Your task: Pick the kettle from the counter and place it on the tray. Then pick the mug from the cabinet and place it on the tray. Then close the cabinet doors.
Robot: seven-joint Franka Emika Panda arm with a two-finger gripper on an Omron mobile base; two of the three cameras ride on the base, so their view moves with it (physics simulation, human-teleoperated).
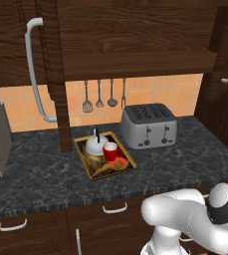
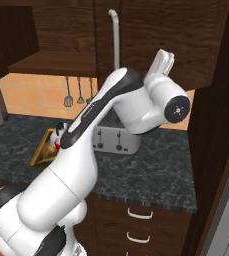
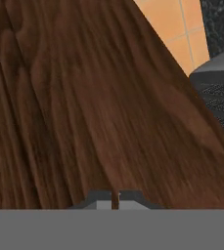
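While jaws press together | tray holds kettle, mug

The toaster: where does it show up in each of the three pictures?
Left base view: the toaster stands right of centre on the counter, right of the tray.
Right base view: the toaster sits mid-picture, partly behind the arm.
Hand view: its grey top shows at the right edge.
Shared landmark: the orange wall tiles.
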